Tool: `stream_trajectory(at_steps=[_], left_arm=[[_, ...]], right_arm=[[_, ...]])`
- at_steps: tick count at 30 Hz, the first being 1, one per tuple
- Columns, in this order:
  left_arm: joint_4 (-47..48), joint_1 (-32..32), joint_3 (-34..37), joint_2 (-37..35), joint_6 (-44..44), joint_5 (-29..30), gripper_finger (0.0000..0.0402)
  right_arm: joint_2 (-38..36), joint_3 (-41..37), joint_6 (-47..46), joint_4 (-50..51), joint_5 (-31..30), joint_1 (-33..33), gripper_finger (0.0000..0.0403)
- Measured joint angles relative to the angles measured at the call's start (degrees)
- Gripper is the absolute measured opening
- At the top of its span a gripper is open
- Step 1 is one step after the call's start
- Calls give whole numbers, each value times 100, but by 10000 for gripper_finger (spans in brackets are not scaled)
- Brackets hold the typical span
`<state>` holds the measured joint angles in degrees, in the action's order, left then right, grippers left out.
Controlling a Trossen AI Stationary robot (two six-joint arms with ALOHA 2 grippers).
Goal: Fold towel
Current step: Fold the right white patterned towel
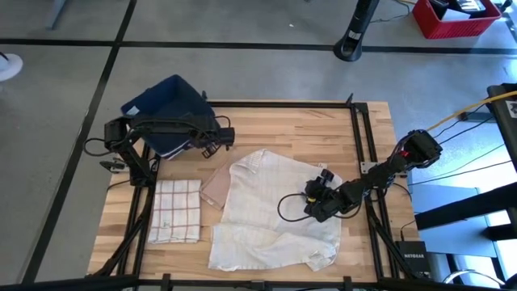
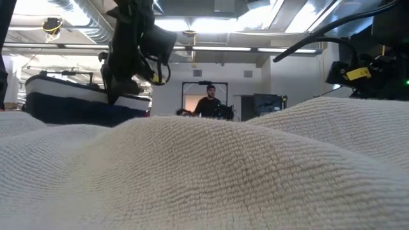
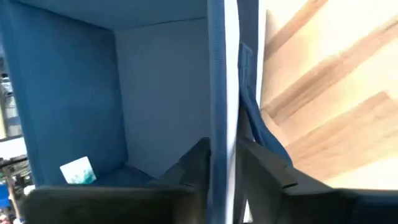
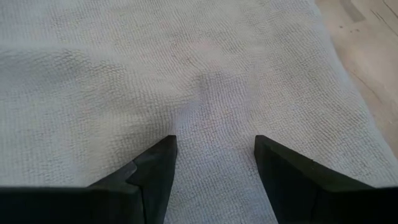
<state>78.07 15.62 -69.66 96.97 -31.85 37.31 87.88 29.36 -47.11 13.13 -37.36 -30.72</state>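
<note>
A crumpled white towel [image 1: 271, 214] lies spread over the middle of the wooden table [image 1: 315, 129]. My right gripper [image 1: 319, 198] stands open over the towel's right part, its fingers pointing down at the cloth [image 4: 211, 93]. A blue fabric bin [image 1: 170, 105] sits at the table's far left corner. My left gripper [image 1: 220, 139] is at the bin's right wall, shut on it. In the low view, towel pile [image 2: 211, 172] fills the foreground and the left gripper [image 2: 128, 83] hangs over the bin [image 2: 64, 105]. My left gripper pinches the bin's right wall at its rim [image 3: 222, 134], one finger [image 3: 196, 168] inside the bin and one [image 3: 264, 168] outside. It comes slanting down from above. My right gripper's open fingertips [image 4: 158, 158] stand at the towel's surface; whether they touch it I cannot tell.
A folded plaid towel [image 1: 175, 210] lies at the near left, and a tan cloth [image 1: 216, 186] beside it slips under the white towel. Black frame posts [image 1: 359, 129] edge the table. A person [image 2: 209, 102] stands in the room beyond. Bare wood lies along the far edge.
</note>
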Motion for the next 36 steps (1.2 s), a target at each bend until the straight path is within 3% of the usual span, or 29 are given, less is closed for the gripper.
stream_trajectory(at_steps=[5,9,12,17,21,26,31,36], left_arm=[[483,-188,-577,-26,55,-95,127],[71,-573,-1102,-188,61,43,138],[-858,-866,-1299,-240,426,-80,138],[-3236,-1402,-1066,-240,1915,-1242,137],[-4048,-1795,-834,13,3004,-1892,135],[-4259,-2086,-595,529,3875,-1857,128],[-4330,-2157,-578,1081,4240,-877,127],[-4345,-2071,-578,1417,4434,-741,127]], right_arm=[[-4,2,111,10,11,0,220],[-7,55,113,105,71,3,220],[-4,160,135,220,161,2,220],[2,270,248,214,203,0,220],[2,278,258,179,184,0,220],[2,280,258,168,92,0,220],[2,280,258,163,-11,0,220],[0,280,256,155,-9,0,220]])
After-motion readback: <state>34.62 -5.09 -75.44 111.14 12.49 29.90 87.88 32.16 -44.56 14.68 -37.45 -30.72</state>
